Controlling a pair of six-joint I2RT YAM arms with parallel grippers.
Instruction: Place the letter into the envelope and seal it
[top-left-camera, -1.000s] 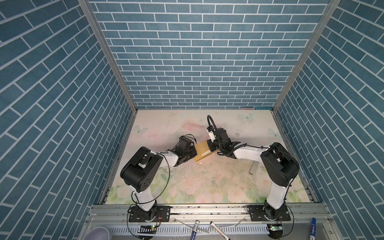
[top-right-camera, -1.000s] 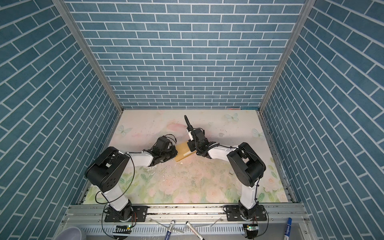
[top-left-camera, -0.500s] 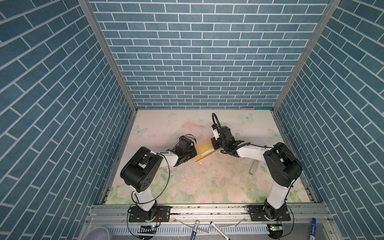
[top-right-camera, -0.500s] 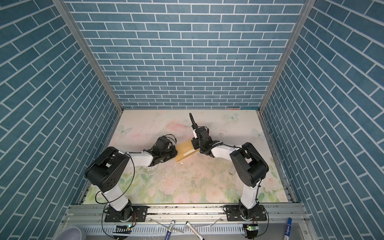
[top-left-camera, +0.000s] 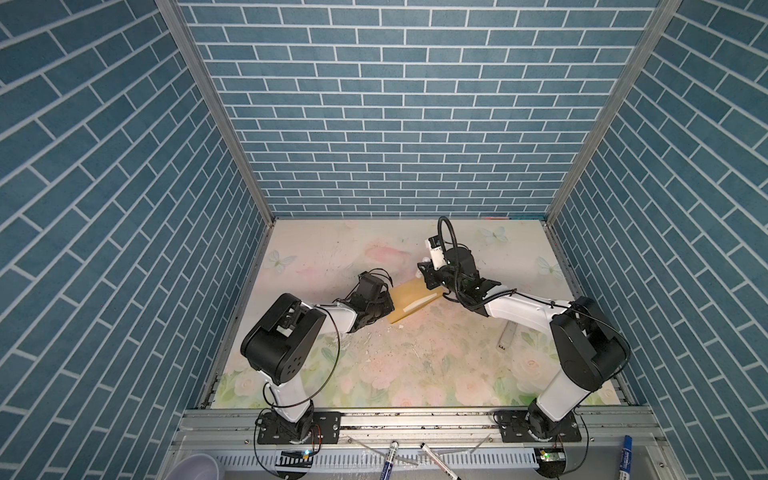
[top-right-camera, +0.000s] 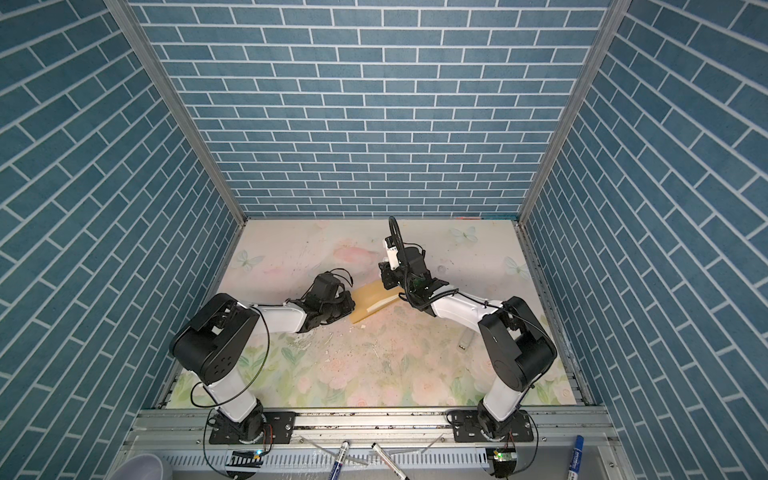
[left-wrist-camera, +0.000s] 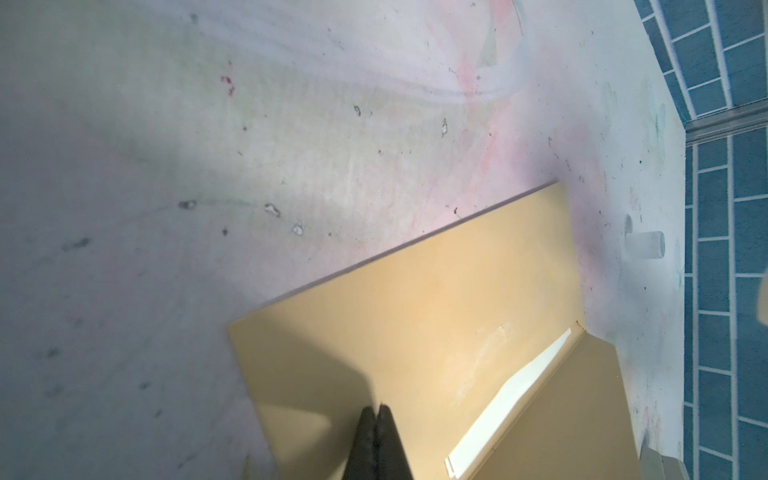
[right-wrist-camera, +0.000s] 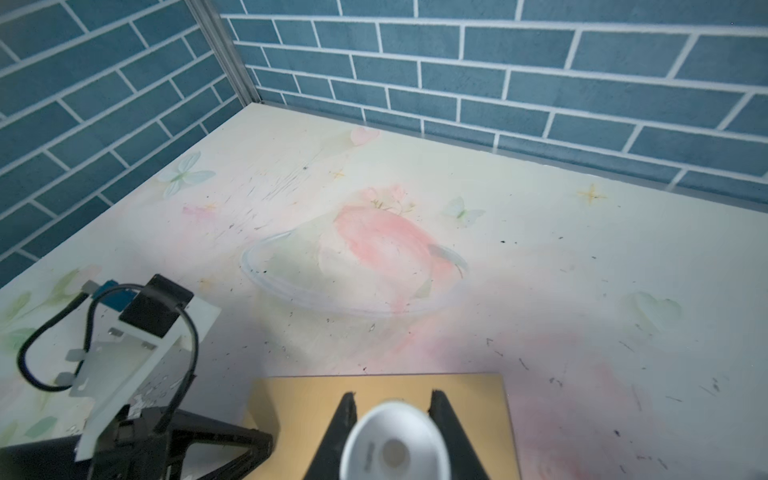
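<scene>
Paper this thin is light, limp and slippery: my clenched, empty left fingers (left-wrist-camera: 363, 449) seem to pin the envelope (top-left-camera: 405, 297) by its end on the table (top-left-camera: 415, 374), while my right fingers (right-wrist-camera: 338, 432) clasp a white tube (right-wrist-camera: 395, 440).

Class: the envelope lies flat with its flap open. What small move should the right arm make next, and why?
Probably bring the white stick held in the right gripper down onto the open flap. The shut left gripper seems to pin the envelope flat, a pale strip shows at its mouth, and the flap is not yet folded.
</scene>
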